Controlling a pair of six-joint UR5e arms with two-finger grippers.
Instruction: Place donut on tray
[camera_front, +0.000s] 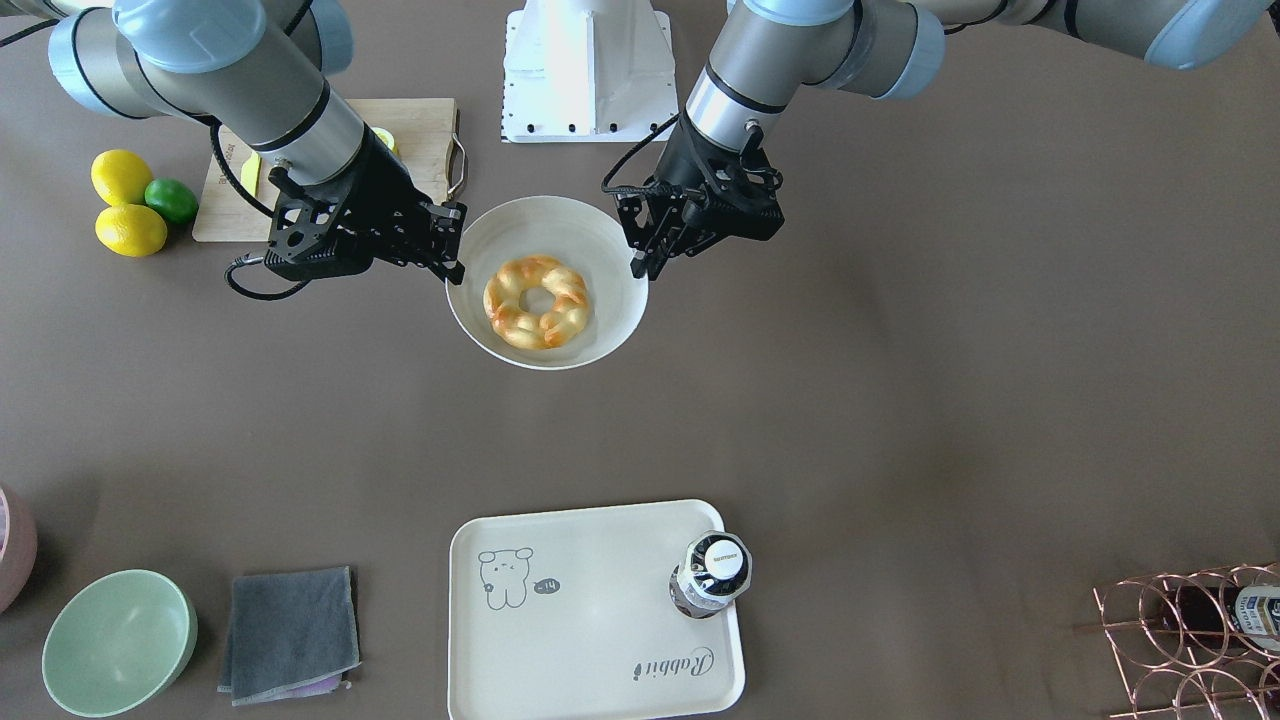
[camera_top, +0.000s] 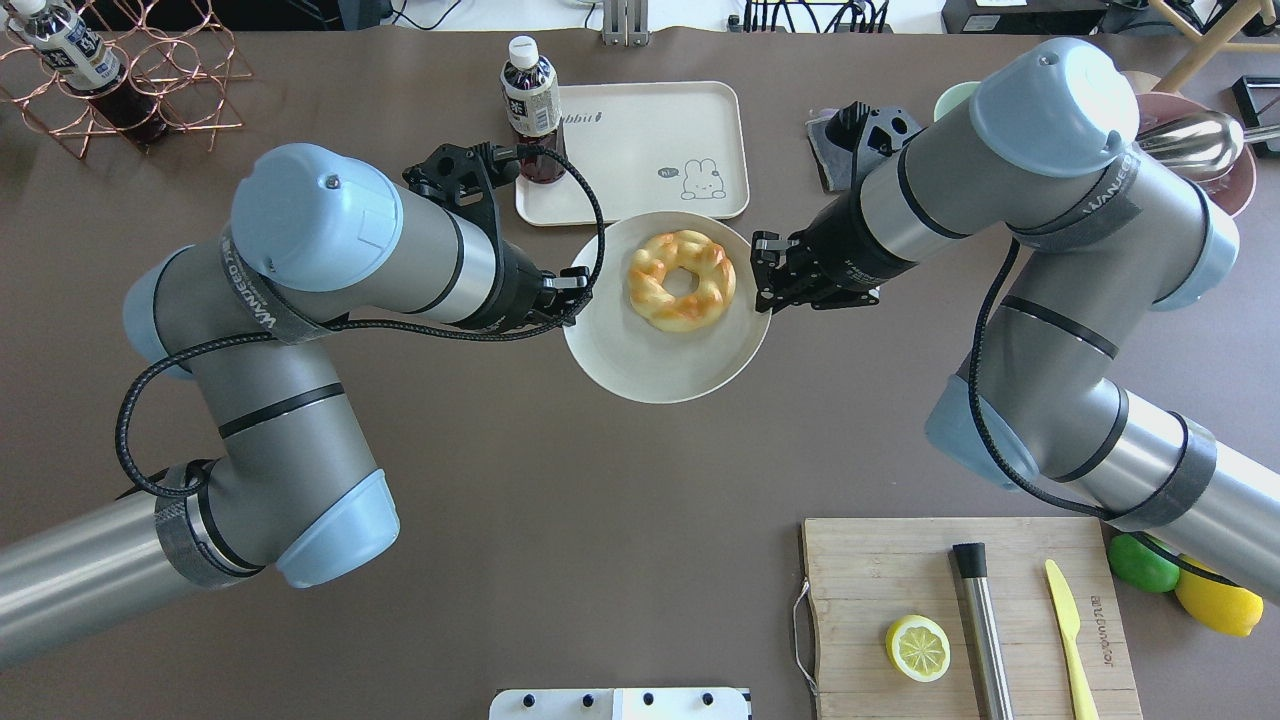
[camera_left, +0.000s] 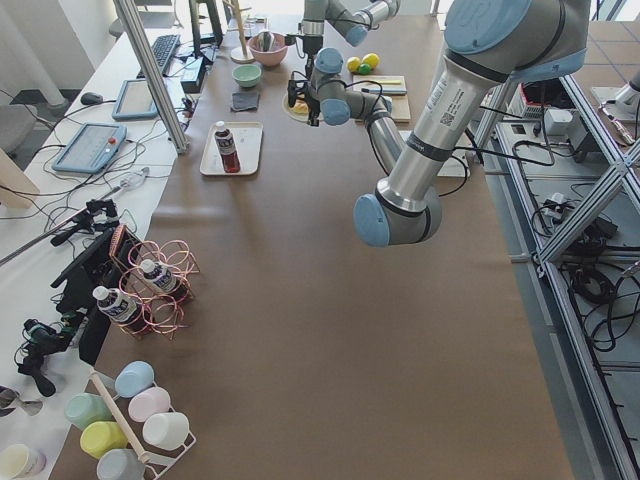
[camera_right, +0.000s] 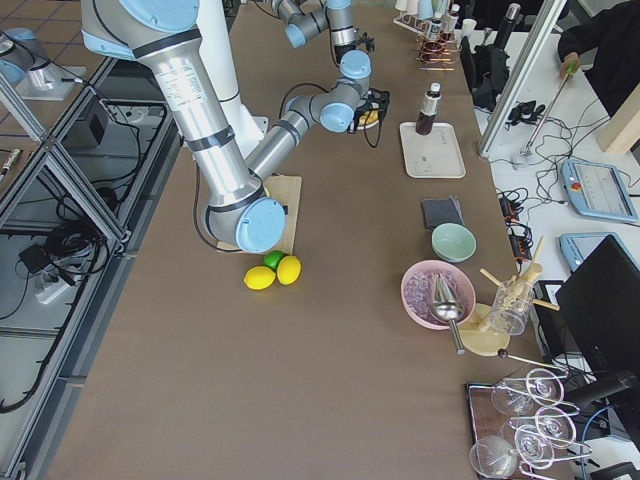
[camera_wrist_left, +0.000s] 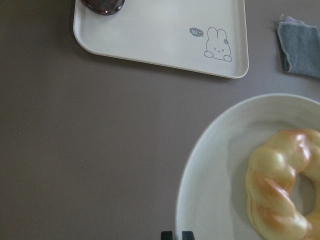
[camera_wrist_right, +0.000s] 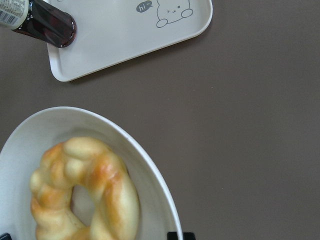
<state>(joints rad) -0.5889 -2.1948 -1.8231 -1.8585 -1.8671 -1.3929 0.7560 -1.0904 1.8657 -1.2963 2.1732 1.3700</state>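
Observation:
The donut (camera_front: 537, 302), a twisted golden ring, lies in a round white bowl (camera_front: 600, 240). It also shows in the overhead view (camera_top: 682, 280) and both wrist views (camera_wrist_left: 282, 185) (camera_wrist_right: 85, 190). My left gripper (camera_front: 640, 268) is shut on the bowl's rim on one side. My right gripper (camera_front: 455, 272) is shut on the opposite rim. The bowl appears held above the table. The cream rabbit tray (camera_front: 590, 620) lies farther out on the table, apart from the bowl, with a dark bottle (camera_front: 712, 575) standing on one corner.
A wooden cutting board (camera_top: 900, 570) with a lemon half (camera_top: 918, 647), a knife and a steel rod lies near the robot's right. A grey cloth (camera_front: 290, 635) and green bowl (camera_front: 118, 640) lie beside the tray. A copper wire rack (camera_front: 1190, 640) stands at the far left.

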